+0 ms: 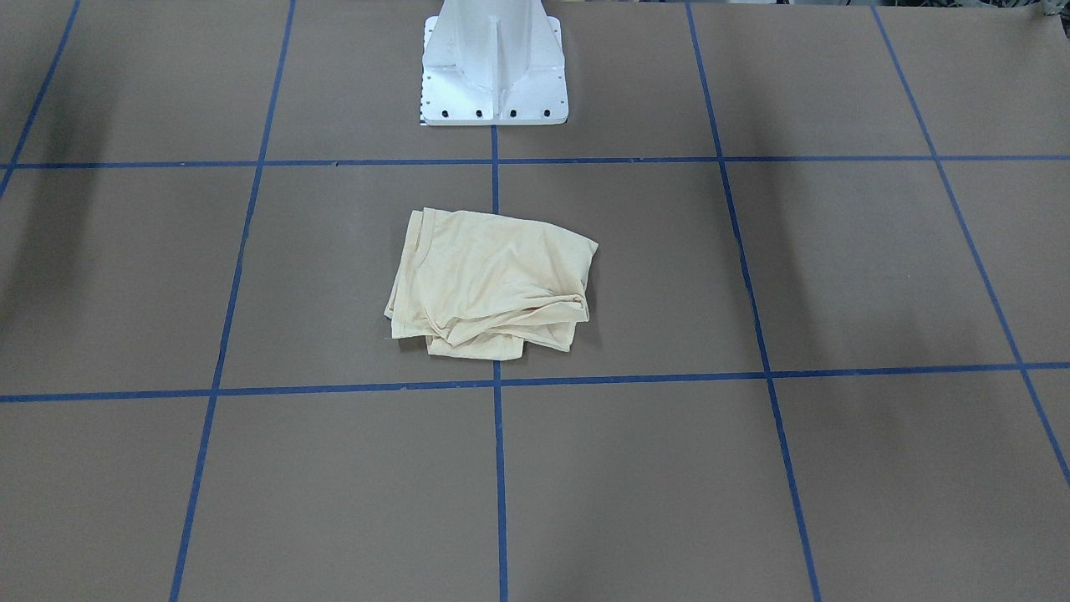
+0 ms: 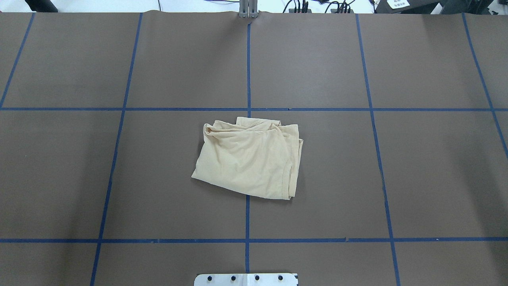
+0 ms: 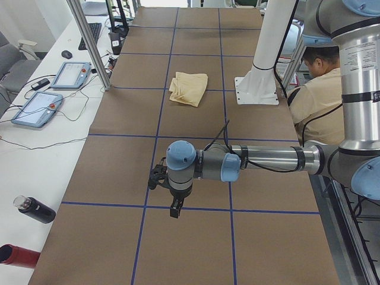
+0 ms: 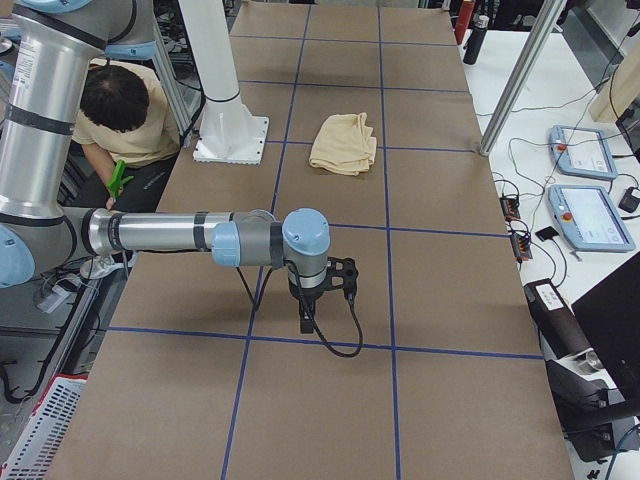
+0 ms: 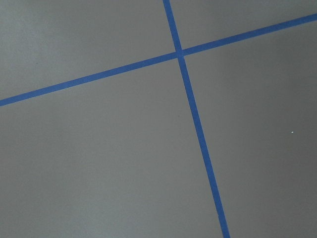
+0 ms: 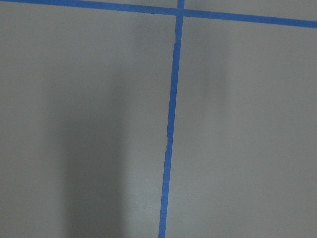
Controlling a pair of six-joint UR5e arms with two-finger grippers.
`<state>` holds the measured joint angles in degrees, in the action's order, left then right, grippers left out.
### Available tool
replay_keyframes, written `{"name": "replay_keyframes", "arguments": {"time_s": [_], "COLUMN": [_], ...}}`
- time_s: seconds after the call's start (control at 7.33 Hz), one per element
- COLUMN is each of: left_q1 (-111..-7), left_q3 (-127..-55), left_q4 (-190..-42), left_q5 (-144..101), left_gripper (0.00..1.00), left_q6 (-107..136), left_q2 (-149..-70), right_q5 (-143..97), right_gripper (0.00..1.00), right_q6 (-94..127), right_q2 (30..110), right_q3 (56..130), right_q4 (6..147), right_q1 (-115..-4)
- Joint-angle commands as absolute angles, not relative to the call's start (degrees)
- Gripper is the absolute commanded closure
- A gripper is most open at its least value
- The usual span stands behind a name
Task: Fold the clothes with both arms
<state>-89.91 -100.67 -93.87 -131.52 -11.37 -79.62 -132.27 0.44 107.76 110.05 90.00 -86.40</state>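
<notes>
Left arm (image 3: 261, 157) stretched level over the brown, blue-taped table (image 2: 79, 178), wrist down, black left claw (image 3: 174, 211) well above the table. Right arm (image 4: 160, 232) posed the same, right claw (image 4: 306, 320) high over the table. Can't tell whether either claw is spread or pressed together. Rumpled, folded cream-yellow knit shirt (image 2: 250, 159) lies frame centre overhead, well apart from both claws, brown surface showing past every edge.

Brown table (image 2: 178, 59), blue tape grid (image 2: 247, 222) across its top. White bench (image 3: 24, 154) runs along one long side of the table, carrying two teach pendants (image 3: 70, 75) (image 3: 37, 108), a keyboard (image 3: 90, 34), a black bottle (image 3: 34, 209) and a red bottle (image 3: 13, 255). Aluminium post (image 3: 89, 44) stands at that table edge. Person in a tan shirt (image 3: 317, 95) sits off the table's opposite long side.
</notes>
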Motion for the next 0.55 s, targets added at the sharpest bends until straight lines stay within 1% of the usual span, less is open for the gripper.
{"name": "replay_keyframes", "arguments": {"time_s": [0.0, 0.41], "left_q1": [-89.91, -89.91], "left_q3": [-100.63, -100.63], "left_q4": [-93.87, -93.78], "left_q5": [-131.57, -131.48], "left_gripper": [0.00, 0.00], "left_q6": [-11.34, -11.34], "left_q2": [-79.54, -79.37], "right_q5": [-132.28, -132.10], "right_gripper": [0.00, 0.00], "right_q6": [0.44, 1.14], "right_q2": [107.40, 107.14], "right_q3": [109.86, 109.95], "right_q4": [89.91, 89.91], "right_q1": [-86.40, -86.40]}}
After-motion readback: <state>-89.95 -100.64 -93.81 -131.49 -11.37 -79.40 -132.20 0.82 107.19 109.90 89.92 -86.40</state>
